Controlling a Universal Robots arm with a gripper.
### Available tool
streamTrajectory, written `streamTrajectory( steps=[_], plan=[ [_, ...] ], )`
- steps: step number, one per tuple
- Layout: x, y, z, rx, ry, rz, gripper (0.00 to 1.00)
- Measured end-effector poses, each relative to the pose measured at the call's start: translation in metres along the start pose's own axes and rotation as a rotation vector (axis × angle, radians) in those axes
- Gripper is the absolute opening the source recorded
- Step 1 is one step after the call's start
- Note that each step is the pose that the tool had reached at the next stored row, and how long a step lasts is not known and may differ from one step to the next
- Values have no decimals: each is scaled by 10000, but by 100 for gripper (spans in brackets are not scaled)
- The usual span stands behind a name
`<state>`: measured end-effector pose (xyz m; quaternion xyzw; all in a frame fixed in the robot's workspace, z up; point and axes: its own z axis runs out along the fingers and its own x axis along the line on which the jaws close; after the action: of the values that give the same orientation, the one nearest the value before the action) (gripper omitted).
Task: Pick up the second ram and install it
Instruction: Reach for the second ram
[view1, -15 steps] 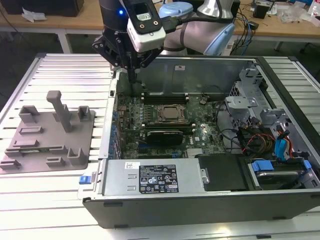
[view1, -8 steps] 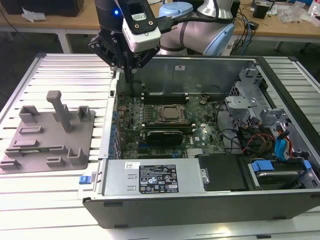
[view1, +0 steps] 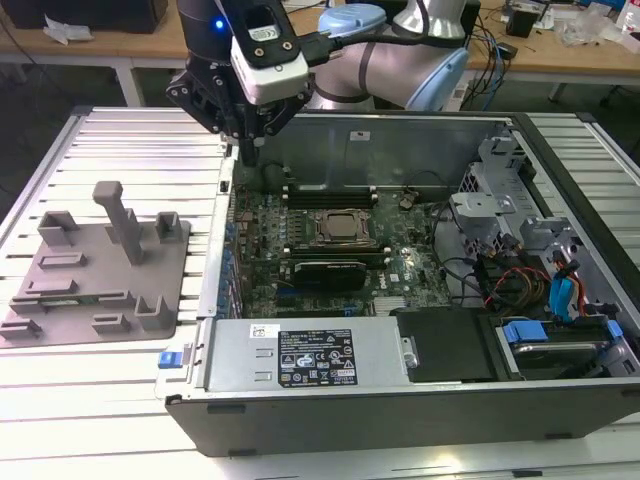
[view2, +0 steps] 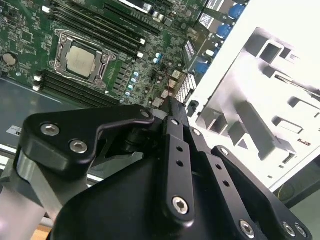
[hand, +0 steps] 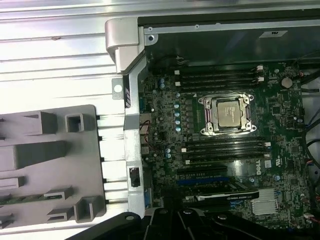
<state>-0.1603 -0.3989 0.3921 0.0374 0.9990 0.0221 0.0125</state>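
The second ram (hand: 25, 198), a thin green strip, lies in a slot of the grey holder tray (view1: 90, 275), at the exterior view's left of the open computer case (view1: 420, 415). Farther back, the gripper (view1: 250, 150) hangs above the case's far corner; how open it is I cannot tell.

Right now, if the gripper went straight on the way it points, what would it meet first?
Probably the case's wall on the exterior view's left, or the motherboard edge just inside it; the gripper hangs over that corner, depth unclear.
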Motion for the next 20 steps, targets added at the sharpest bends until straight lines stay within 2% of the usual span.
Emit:
streamTrajectory(
  steps=[7, 18, 20],
  plan=[
    [117, -9, -2, 0, 0, -1, 8],
    [202, -15, -4, 0, 0, -1, 8],
    [251, -19, -4, 0, 0, -1, 8]
  ],
)
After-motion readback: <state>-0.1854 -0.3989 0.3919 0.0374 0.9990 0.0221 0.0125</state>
